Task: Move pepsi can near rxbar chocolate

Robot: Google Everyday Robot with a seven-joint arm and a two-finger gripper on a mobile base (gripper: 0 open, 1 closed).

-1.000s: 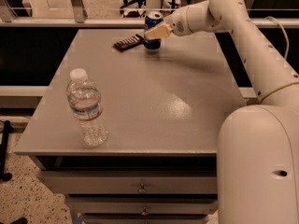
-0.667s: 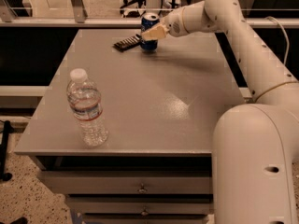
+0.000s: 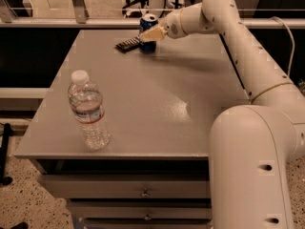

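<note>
The blue pepsi can [image 3: 148, 26] stands upright on the far part of the grey table [image 3: 143, 99], right next to the rxbar chocolate [image 3: 127, 44], a flat black bar lying just left of it. My gripper [image 3: 150, 34] reaches in from the right and is at the can, its pale fingers [image 3: 153, 34] across the can's front. The can's middle is partly hidden by the fingers.
A clear plastic water bottle [image 3: 88, 111] with a white cap stands near the table's front left corner. Drawers sit under the tabletop. My white arm [image 3: 248, 51] spans the table's right side. A railing and chair legs lie beyond the far edge.
The gripper and the can have shifted slightly left, closer to the black bar. The bottle has not moved.
</note>
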